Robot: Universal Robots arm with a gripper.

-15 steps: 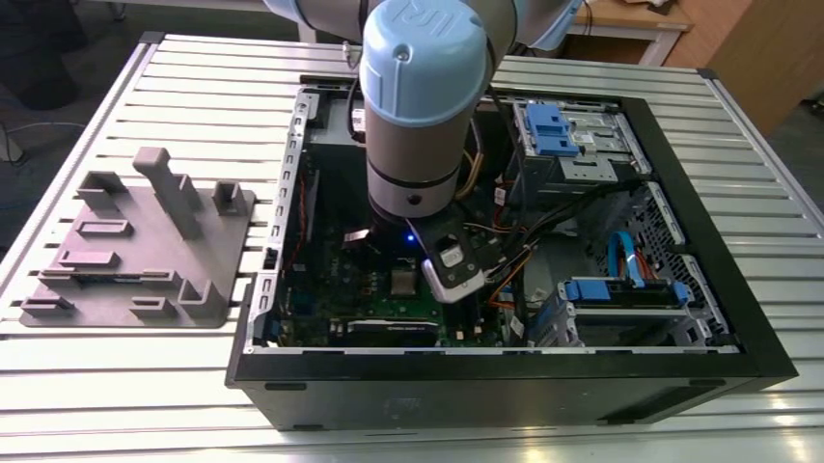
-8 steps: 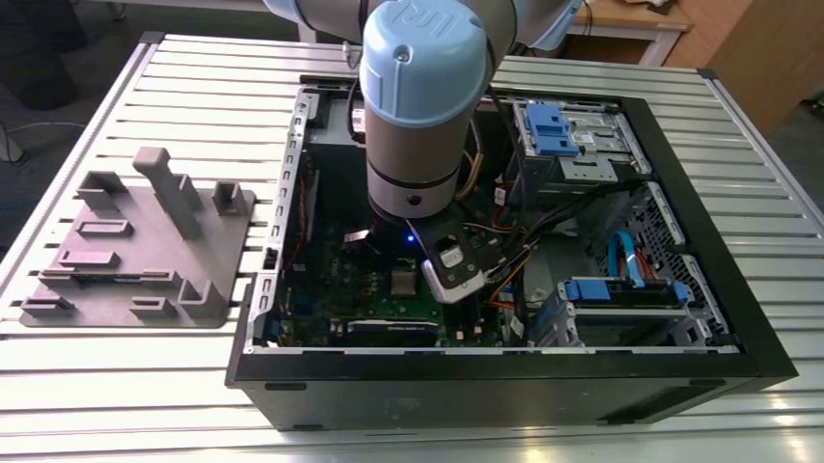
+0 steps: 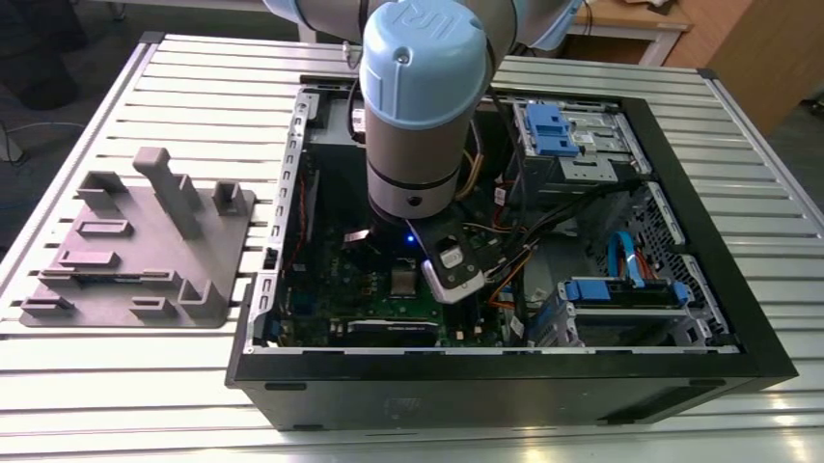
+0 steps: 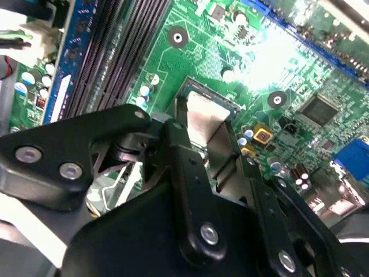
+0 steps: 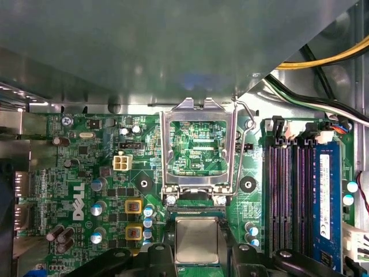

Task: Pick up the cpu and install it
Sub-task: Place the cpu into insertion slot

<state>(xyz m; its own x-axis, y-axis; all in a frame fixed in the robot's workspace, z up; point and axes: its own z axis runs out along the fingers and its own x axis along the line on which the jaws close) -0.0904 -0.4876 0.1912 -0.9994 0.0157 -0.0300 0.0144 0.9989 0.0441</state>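
One cpu [image 5: 197, 239] is sitting between the two black fingers [image 5: 168, 254] of the gripper [image 5: 197, 234]. In the first wrist view its silvery top is facing up. The fingers are standing only as far apart as the chip is wide and are pressing on two opposite edges, so the gripper is clamping it. In the second wrist view the cpu [image 4: 203, 115] is showing in the narrow gap of the gripper [image 4: 210, 147], low over the socket. Whether it is resting in the socket or hanging just above it cannot be told.

Just beside the chip's far edge, the hollow metal socket frame [image 5: 166, 150] is lying swung open on its hinge. Its thin wire lever [image 5: 245, 124] is standing along one side. Bare green circuit board [image 5: 81, 173] is showing through the frame.

Near one finger, dark memory slots [image 5: 285, 196] are running parallel to the chip's edge. Two yellow components [image 5: 133, 206] are crowding the other side.

In the exterior view the arm [image 3: 419, 106] is reaching straight down into the open computer case [image 3: 515, 386]. Walls and drive bays are ringing it. The grey tray [image 3: 142, 241] is lying well apart, on the slatted table [image 3: 129, 386].
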